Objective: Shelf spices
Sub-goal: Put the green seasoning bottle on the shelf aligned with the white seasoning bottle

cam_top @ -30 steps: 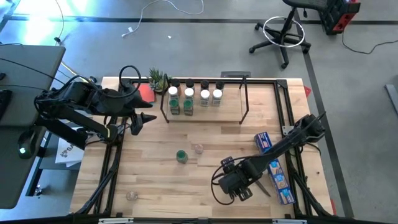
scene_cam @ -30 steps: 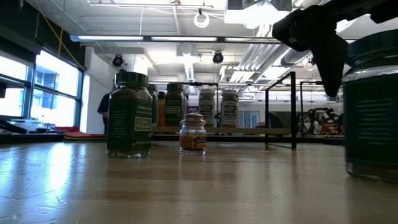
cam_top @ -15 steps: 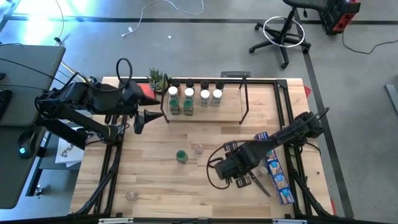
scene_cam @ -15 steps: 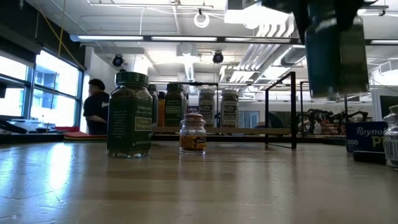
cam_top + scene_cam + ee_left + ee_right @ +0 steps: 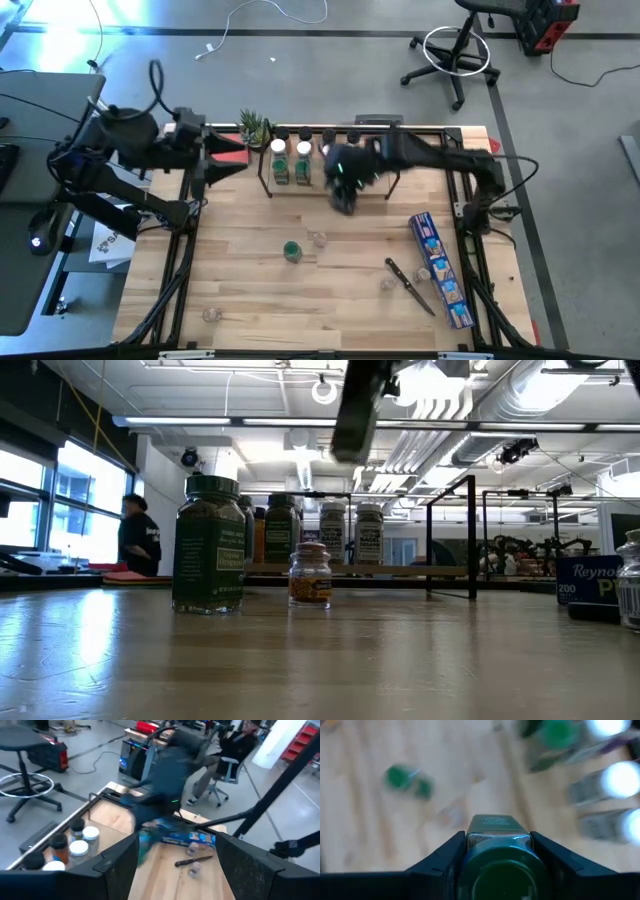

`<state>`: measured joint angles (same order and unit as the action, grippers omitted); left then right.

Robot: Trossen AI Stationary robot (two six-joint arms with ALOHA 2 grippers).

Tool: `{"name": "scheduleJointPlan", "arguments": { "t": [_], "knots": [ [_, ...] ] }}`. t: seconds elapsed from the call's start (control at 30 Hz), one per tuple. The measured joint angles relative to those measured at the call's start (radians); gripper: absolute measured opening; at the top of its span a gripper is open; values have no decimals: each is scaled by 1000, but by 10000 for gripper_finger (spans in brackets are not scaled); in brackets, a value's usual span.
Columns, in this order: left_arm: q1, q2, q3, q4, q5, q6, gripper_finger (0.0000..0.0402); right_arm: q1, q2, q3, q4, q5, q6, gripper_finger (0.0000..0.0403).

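Note:
My right gripper (image 5: 344,188) hangs in front of the shelf (image 5: 392,160), shut on a green-capped spice jar (image 5: 500,865). In the low view it is a dark blur (image 5: 358,405) high above the table. Several spice jars (image 5: 304,150) with white, dark and green caps stand on the shelf's left part. A green-capped jar (image 5: 291,250) and a small clear jar (image 5: 318,238) stand mid-table, and three more clear jars (image 5: 388,284) (image 5: 211,314) nearer the front. My left gripper (image 5: 238,165) is held left of the shelf, open, with nothing between its fingers (image 5: 120,865). My right gripper pinches the jar between its two fingers, one on each side of the glass shoulder (image 5: 471,840) just below the green cap (image 5: 502,877). The fingers slant down from above, the cap toward the wrist. The jar is lifted clear of the table.
A long blue box (image 5: 440,268) and a black-handled utensil (image 5: 410,286) lie at the right. A small plant (image 5: 252,127) and a red thing (image 5: 232,148) sit left of the shelf. The black frame (image 5: 455,180) edges the table. A person moves in the room behind (image 5: 135,540).
My right gripper has risen from the table's near right part with the green-capped jar and swung fast toward the far edge, up to the shelf. The jar is now clear of the table. My left gripper has risen a little.

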<state>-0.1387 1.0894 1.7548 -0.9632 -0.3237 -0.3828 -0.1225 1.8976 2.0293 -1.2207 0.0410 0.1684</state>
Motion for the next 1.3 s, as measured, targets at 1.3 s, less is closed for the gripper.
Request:
{"name": "scheduleJointPlan", "arguments": {
  "t": [1.3],
  "knots": [
    [82,1,4,-139,-6,-70,257,-131,231,4,80,16,-397,276]
  ]
}}
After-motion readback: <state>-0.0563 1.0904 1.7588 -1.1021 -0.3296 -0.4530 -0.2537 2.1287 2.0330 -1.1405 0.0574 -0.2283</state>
